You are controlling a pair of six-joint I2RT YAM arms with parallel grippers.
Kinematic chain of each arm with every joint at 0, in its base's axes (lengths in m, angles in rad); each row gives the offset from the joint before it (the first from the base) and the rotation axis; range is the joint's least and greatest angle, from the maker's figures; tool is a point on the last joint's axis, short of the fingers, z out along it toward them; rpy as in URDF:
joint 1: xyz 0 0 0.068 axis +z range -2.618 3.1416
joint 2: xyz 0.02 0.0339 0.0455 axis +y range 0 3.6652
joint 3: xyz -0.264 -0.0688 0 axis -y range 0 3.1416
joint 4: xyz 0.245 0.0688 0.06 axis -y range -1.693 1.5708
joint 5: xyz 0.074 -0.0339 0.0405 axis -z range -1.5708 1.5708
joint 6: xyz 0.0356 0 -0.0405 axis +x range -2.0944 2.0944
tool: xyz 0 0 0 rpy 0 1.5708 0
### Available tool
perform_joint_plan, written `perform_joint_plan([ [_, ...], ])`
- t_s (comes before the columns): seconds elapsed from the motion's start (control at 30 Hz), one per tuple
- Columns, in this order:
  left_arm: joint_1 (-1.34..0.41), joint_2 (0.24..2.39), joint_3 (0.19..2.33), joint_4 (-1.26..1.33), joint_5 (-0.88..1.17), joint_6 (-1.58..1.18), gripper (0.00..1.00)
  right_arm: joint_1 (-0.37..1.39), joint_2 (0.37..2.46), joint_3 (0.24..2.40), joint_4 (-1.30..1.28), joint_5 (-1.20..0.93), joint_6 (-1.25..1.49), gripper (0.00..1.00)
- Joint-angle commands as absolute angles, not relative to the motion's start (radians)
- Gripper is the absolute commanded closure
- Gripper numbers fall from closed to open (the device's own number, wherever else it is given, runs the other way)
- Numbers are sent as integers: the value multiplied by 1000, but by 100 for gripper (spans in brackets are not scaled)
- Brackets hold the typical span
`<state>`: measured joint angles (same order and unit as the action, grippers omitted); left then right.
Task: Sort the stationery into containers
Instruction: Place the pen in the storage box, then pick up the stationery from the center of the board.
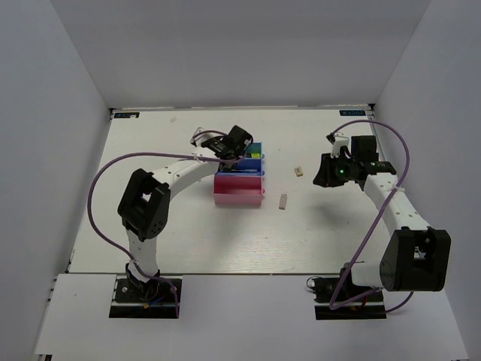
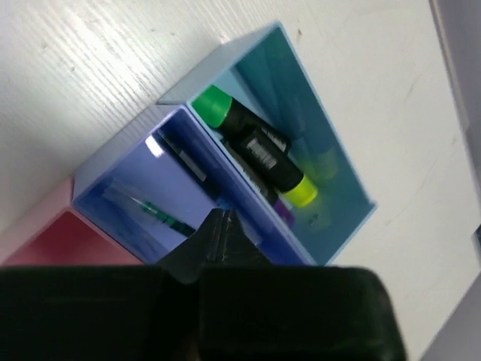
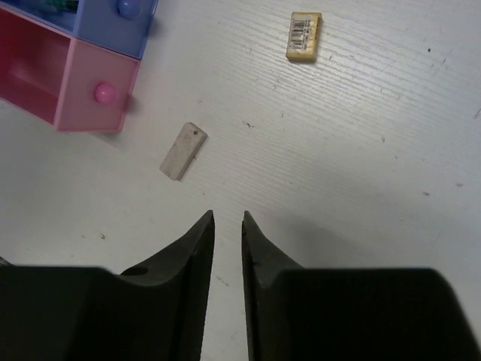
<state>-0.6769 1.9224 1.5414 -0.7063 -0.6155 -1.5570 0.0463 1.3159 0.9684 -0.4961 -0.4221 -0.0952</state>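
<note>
Directly beneath left end effector (image 2: pixel 223 226); blue bin (image 2: pixel 165 197)

White table (image 1: pixel 225 241), grey walls (image 1: pixel 248 53) (evenly lit).

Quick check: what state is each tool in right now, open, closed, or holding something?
Left tool: closed, holding nothing.
Right tool: slightly open, holding nothing.

Contents of the blue bin (image 2: pixel 135 162) seem too blurred to name; the pink bin (image 3: pixel 83 105) runs off-frame.
</note>
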Motion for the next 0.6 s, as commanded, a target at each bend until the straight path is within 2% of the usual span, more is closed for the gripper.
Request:
perform_joint_plan([
  [0.0,-701,1809,1528,-599,-634,-1354,100,54,1372,1006,-483,-434,-101,78],
  [0.03,-712,1758,1525,-574,-603,-1283,100,69,1396,1059,-489,-439,-101,84],
  [0.07,-722,1734,1500,-501,-580,-1001,100,74,1419,1084,-501,-439,-104,84],
  [0.1,-730,1708,1474,-407,-543,-897,100,81,1509,1110,-526,-437,-115,82],
  [0.13,-735,1598,1344,-291,-356,-796,97,106,1541,1197,-555,-431,-123,79],
  [0.17,-735,1557,1292,-240,-266,-535,88,116,1602,1228,-569,-401,-132,74],
  [0.2,-732,1519,1249,-207,-136,-479,55,127,1635,1255,-578,-385,-147,61],
  [0.23,-730,1405,1214,-245,-82,-445,45,146,1716,1325,-584,-346,-155,53],
  [0.27,-730,1367,1136,-277,-71,-375,39,165,1742,1368,-589,-304,-161,47],
  [0.3,-730,1333,1115,-317,-51,-312,28,181,1768,1394,-589,-287,-167,39],
  [0.33,-730,1221,1067,-418,-52,-257,24,187,1796,1461,-594,-264,-175,37],
  [0.43,-726,1068,921,-516,-87,-169,16,230,1931,1532,-621,-180,-175,37],
  [0.57,-721,847,752,-597,-130,-147,20,274,2028,1620,-624,-46,-175,37],
])
